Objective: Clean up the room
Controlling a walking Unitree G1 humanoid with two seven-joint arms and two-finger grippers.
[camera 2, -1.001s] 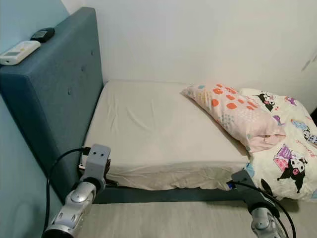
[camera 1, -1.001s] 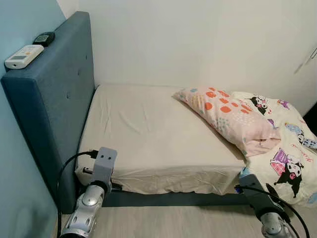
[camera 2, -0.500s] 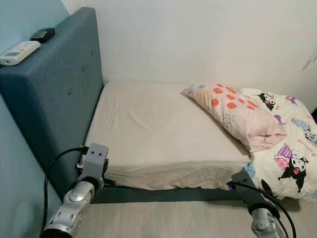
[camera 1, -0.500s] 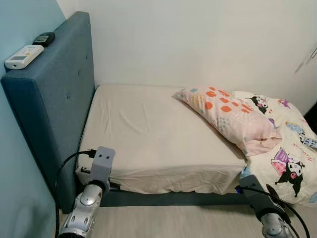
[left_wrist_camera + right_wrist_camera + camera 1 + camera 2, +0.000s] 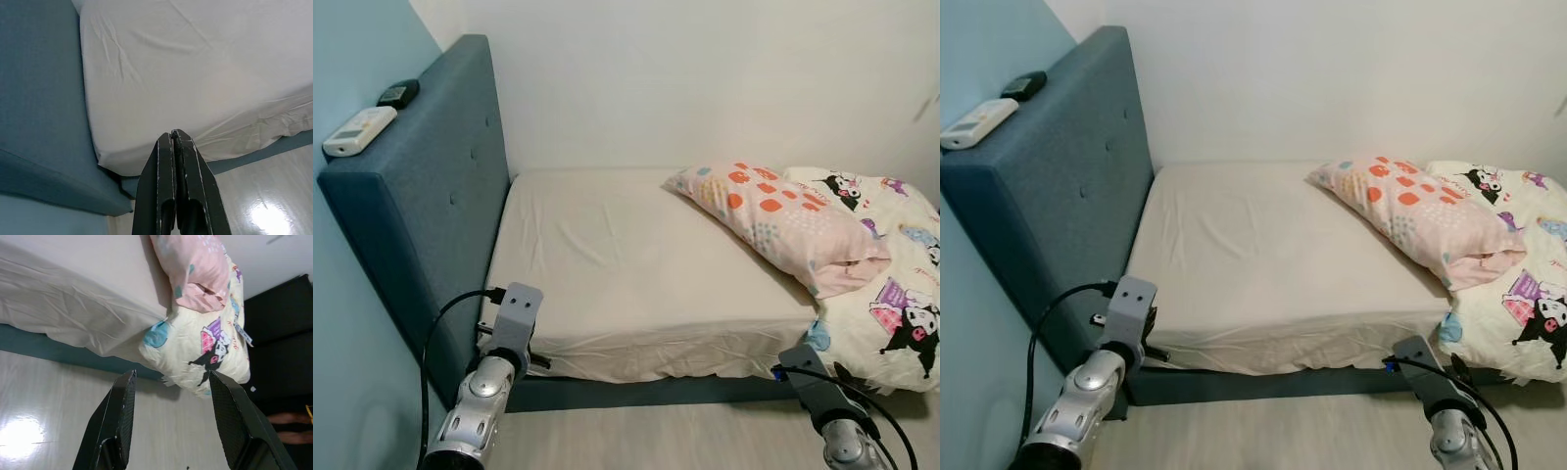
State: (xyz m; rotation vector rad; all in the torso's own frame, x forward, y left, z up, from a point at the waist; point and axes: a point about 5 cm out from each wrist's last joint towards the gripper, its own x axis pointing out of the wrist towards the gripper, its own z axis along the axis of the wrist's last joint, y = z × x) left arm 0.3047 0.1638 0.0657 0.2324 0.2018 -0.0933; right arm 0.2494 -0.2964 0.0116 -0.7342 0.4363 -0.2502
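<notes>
Bed [image 5: 636, 284]: bare sheet ahead of you. Pillow [image 5: 783, 220] on its right, overlapping the quilt [image 5: 901, 294] at far right. Left gripper [image 5: 174, 147]: fingers pressed together, empty, near the bed's left corner. Right gripper [image 5: 168, 396]: spread wide, empty, near the quilt. Risk: quilt overhangs the edge; tugging could slide it floorward. Two remotes [image 5: 357, 130] on the headboard [image 5: 421, 196]. No readable writing.

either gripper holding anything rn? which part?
Nothing held. Left gripper is shut on nothing; right gripper is open, with the cartoon quilt beyond its fingers, untouched.
</notes>
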